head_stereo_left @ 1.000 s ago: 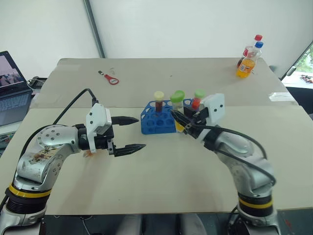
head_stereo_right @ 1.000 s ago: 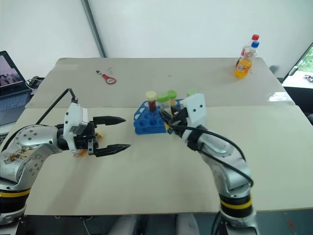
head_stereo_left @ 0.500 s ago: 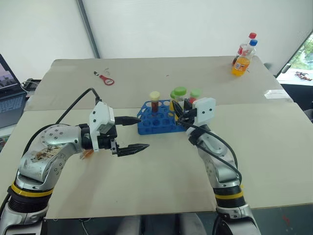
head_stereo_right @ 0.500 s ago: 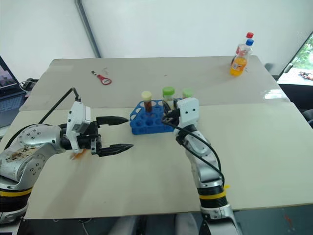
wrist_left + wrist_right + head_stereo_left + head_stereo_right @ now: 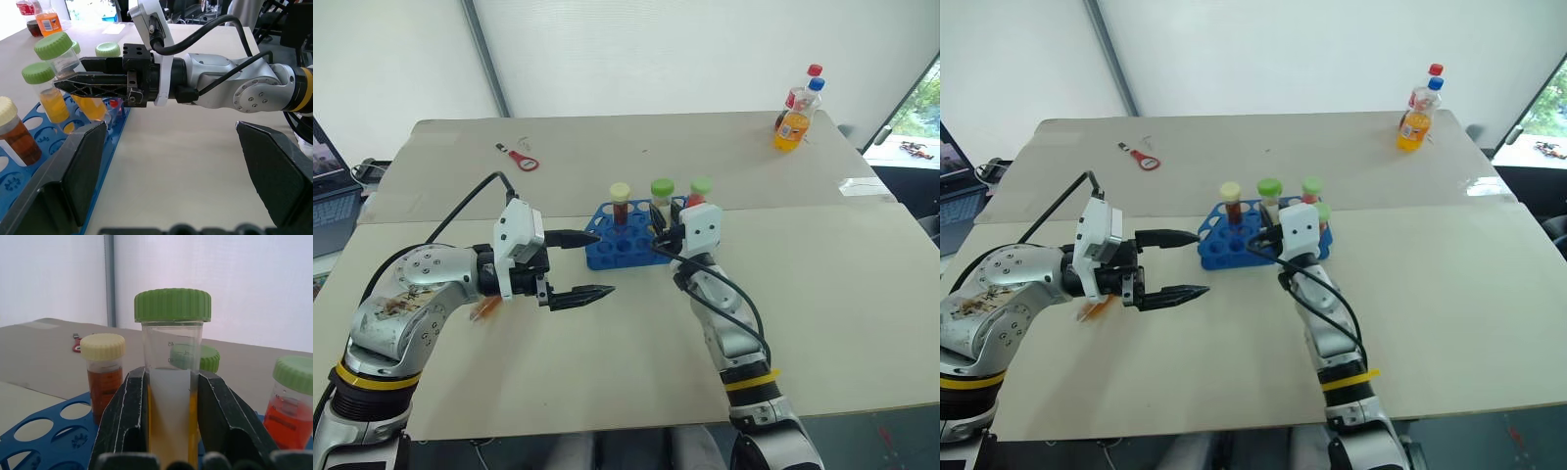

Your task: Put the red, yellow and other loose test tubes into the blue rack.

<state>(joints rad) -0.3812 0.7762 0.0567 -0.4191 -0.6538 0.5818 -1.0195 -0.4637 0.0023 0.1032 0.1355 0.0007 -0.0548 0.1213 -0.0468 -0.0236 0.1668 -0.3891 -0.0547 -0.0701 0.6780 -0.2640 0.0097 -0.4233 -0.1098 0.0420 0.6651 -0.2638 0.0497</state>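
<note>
My right gripper [image 5: 171,377] is shut on a clear test tube [image 5: 171,345] with a green cap and yellow liquid. It holds the tube tilted over the near side of the blue rack [image 5: 615,258]. I cannot tell whether its tip sits in a hole. A cream-capped amber tube [image 5: 102,372] stands in the rack, and a green-capped red tube [image 5: 288,404] and another green-capped tube [image 5: 41,88] stand there too. My left gripper [image 5: 603,262] is open just left of the rack, with nothing between its fingers.
An orange-drink bottle and a dark cola bottle stand at the table's far right corner. A red-handled tool [image 5: 522,157] lies at the far left. A laptop [image 5: 323,162] sits off the left edge. Something small and orange [image 5: 484,305] lies under my left wrist.
My right gripper has moved left with the yellow tube, closing in on the rack's near side. The left gripper has stayed put. The camera has shifted.
</note>
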